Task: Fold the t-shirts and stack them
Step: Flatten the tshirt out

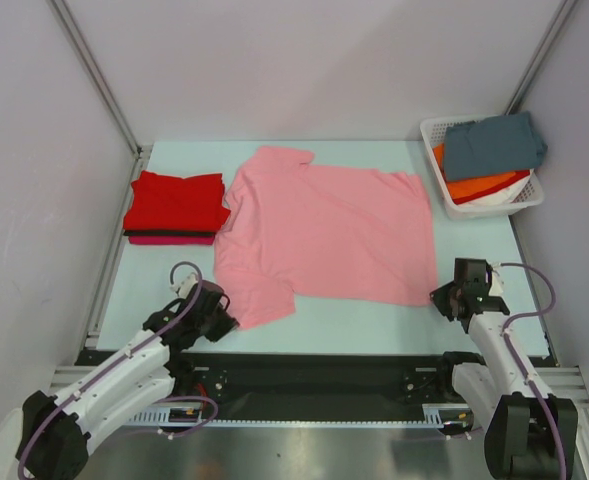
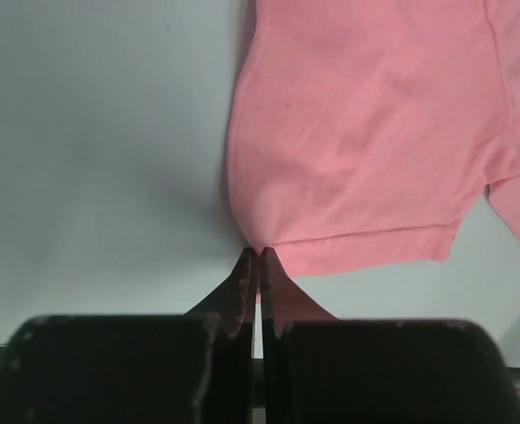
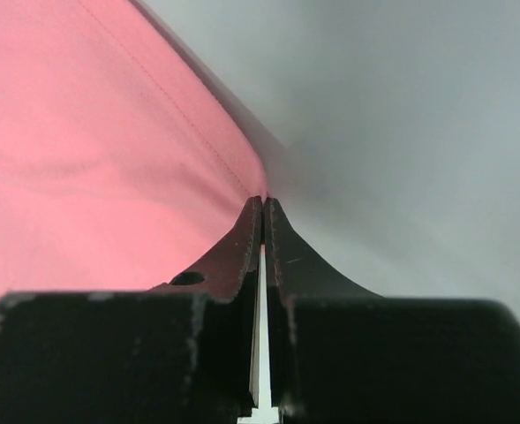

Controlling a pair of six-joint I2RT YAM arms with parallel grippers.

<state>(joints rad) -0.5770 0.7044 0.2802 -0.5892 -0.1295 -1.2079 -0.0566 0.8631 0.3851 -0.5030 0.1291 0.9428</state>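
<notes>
Surface: pale mint surface [image 1: 374,322] with white walls on 3 sides, arm bases at the near edge.
Left: left hand [image 1: 222,322] closed tight, pinching the hem corner of the near sleeve of the pink t-shirt [image 1: 324,235]. In the wrist view the fingertips [image 2: 246,265] meet right at that corner.
Right: right hand [image 1: 444,298] closed tight on the near right corner of the same shirt. In the wrist view the cloth edge rises to the tips [image 3: 252,221], with shadow under it.
Pink t-shirt: spread flat mid-surface, neck end to the left, bottom hem to the right, 2 sleeves out (far-left and near-left).
Stack: folded red t-shirts [image 1: 177,200] on a magenta t-shirt [image 1: 171,239], at the left, just beside the pink shirt's neck end.
Basket: white slotted basket [image 1: 494,209] in the far right corner, well apart from the hands. It holds a grey-blue t-shirt [image 1: 494,145] on top of an orange t-shirt [image 1: 484,186].
</notes>
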